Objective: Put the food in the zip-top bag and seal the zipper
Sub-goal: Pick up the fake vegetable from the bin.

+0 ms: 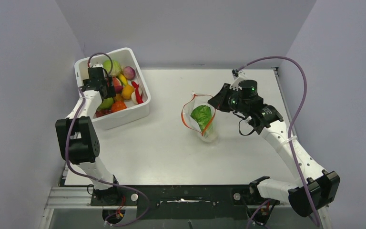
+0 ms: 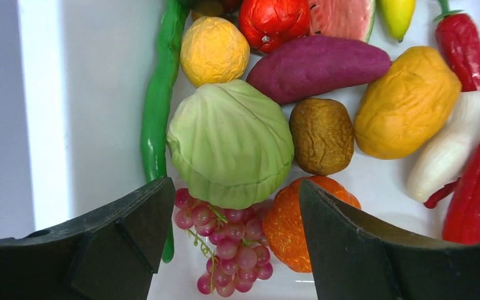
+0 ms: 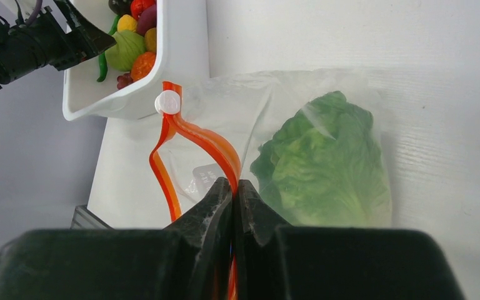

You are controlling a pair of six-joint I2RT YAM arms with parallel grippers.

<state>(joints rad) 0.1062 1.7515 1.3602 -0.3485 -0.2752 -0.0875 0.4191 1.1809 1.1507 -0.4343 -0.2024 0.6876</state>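
**Bag mouth pinched, one leaf in, tub crowded**

From above. Clenched on the zipper point(image 1: 183, 118) of the zip-top bag point(image 1: 209, 133): the right gripper point(image 1: 218, 102), mid-table point(image 1: 171, 157) and well apart from the white tub point(image 1: 124, 118). Spread wide above the tub and grasping nothing: the left gripper point(image 1: 106, 89). Count: one bag, one lettuce point(image 1: 201, 116) inside it, one tub, two grippers. Likely trouble: a soft bag held at a single point, apt to sag or fold shut on arrival of the next piece, spilling it onto the table.

Left wrist. Jaws released, straddling a cabbage point(image 2: 231, 144), with a grape bunch point(image 2: 228, 250) just below and an orange ridged fruit point(image 2: 284, 225) half hidden behind the right finger. Count: one cabbage, one grape bunch, one purple sweet potato point(image 2: 319, 65), one brown lump point(image 2: 322, 134), one long green pod point(image 2: 159, 94), one white radish point(image 2: 450, 147), at least two red chillies point(image 2: 465, 40), two yellow-orange fruits point(image 2: 214, 50). Likely trouble: tight packing, so easy to pinch two pieces at once or snag the grapes; a broad round cabbage, prone to slipping out.

Right wrist. Fingers shut hard on the red-orange strip, one white slider point(image 3: 167, 102) at the loop's far end. Mouth gaping wide, lettuce filling much of the bag. Likely trouble: little room for anything bulky, and any tug dragging the bag or freeing the strip.
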